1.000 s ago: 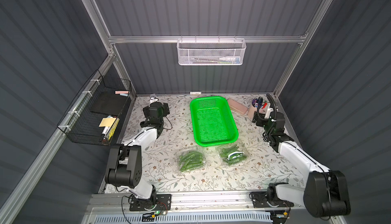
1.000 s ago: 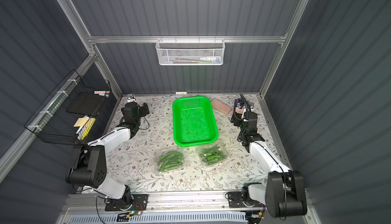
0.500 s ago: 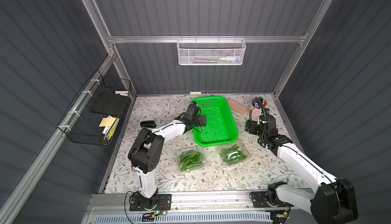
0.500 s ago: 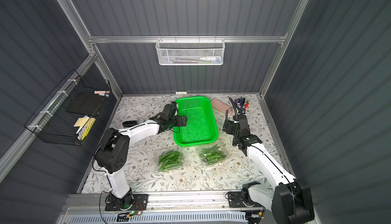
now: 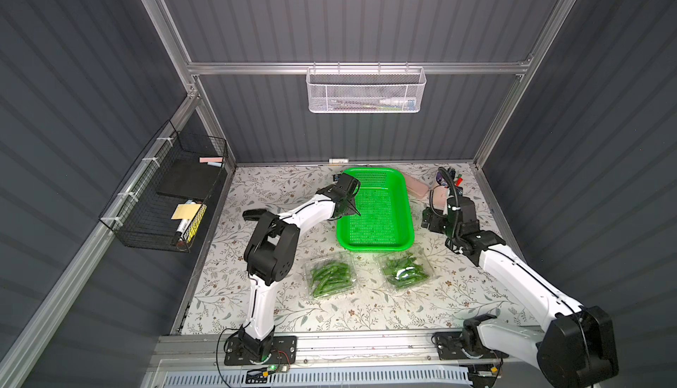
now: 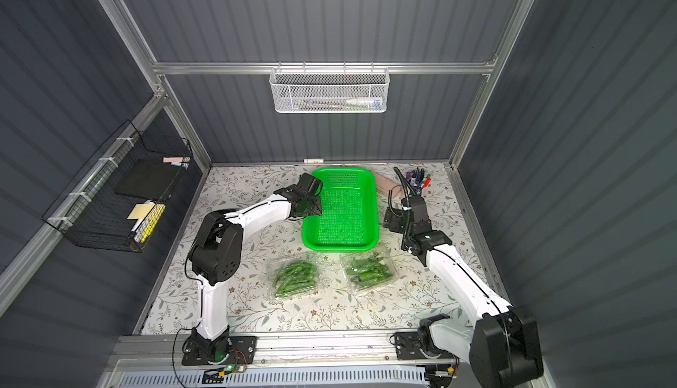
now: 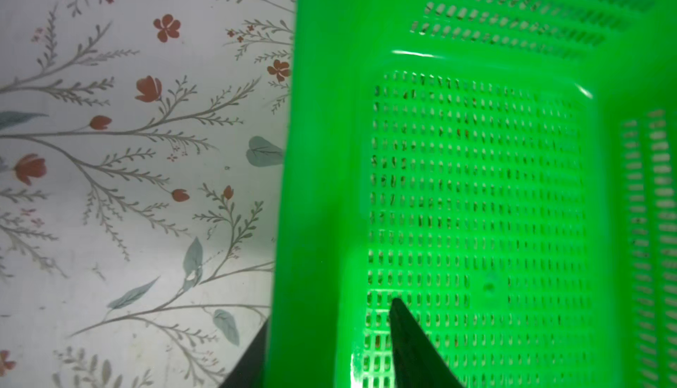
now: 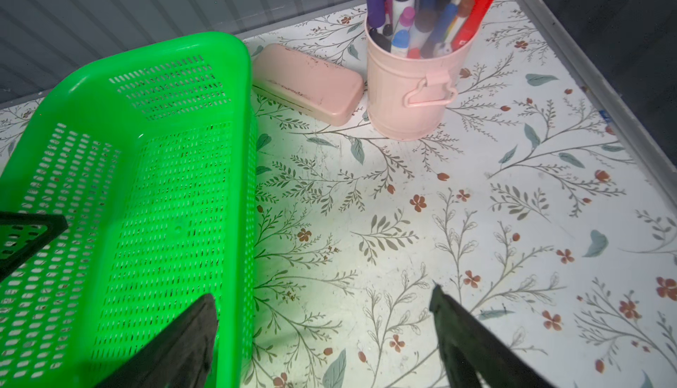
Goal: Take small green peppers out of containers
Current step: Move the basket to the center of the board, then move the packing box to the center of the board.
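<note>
1. We see slender, glossy small green peppers (image 5: pixel 331 276) heaped in two clear containers (image 5: pixel 346 258). These sit side by side on the floral surface (image 5: pixel 366 313), just in front of the green basket (image 5: pixel 375 247).
2. The left end effector (image 7: pixel 329 311) straddles the basket's wall, and we cannot tell whether it pinches. The right end effector (image 8: pixel 322 292) gapes wide beside the basket.
3. Since a second ago, the left arm has swung in from the rear left corner, while the containers stayed put.

No readable text anywhere; print on the markers (image 8: pixel 432 12) in the pink bucket (image 8: pixel 406 104) and on items in the white mesh basket (image 5: pixel 366 91) is too blurred.
</note>
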Tool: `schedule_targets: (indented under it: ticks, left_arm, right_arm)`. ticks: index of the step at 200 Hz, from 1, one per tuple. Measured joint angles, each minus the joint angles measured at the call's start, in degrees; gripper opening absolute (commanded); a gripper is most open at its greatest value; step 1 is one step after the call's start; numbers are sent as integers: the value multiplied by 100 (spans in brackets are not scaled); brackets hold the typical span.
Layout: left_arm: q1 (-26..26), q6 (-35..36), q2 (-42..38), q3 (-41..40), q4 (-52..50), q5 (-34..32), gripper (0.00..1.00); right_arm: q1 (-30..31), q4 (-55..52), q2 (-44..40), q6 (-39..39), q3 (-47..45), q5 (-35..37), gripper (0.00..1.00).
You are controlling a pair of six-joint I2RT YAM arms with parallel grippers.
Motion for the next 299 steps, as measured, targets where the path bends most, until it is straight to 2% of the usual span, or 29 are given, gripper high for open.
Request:
schedule_targets:
  ticks: [42, 72, 87, 105, 112, 125, 134, 146, 164, 187, 232, 265, 299]
  left_arm:
    - [13, -588, 238, 426, -413, -55, 26]
    - [57, -1075, 289, 505, -577, -289, 25]
    - [129, -1202, 321, 581, -660, -437, 28]
    - [260, -1257, 514, 881, -767, -570, 36]
    - [308, -1241, 621, 1051, -822, -601, 43]
    - [389, -1180, 855, 1416, -885, -656, 66]
    - [431, -1036, 1023, 1683, -929, -675, 78]
    - [485, -946, 1215, 1996, -968, -693, 98]
    - [568, -774, 1388, 2256, -1019, -695, 99]
    - [599, -459, 1259, 2133, -986, -944, 99]
    - [348, 337, -393, 815, -826, -1335, 99]
    - [57, 942, -1268, 752, -774, -376, 99]
    - [-306, 1502, -1266, 750, -901, 890, 99]
  right_arm:
    - [28, -63, 0, -52, 2, -109, 93]
    - [33, -127, 0, -87, 90, -254, 93]
    - [39, -129, 17, -107, 164, -407, 93]
    - [52, -129, 68, -133, 212, -616, 93]
    - [59, -133, 90, -151, 214, -697, 93]
    - [87, -199, 120, -177, 214, -833, 93]
    - [127, -304, 120, -195, 214, -922, 93]
    - [188, -437, 111, -201, 214, -1016, 93]
    - [264, -717, 35, -166, 208, -1095, 93]
    - [278, -1016, -278, 81, 87, -1062, 94]
    - [275, -1902, -713, 516, -153, -1250, 94]
    - [273, -2839, -728, 739, -190, -1738, 94]
    - [273, -3556, -706, 820, -275, -2511, 94]
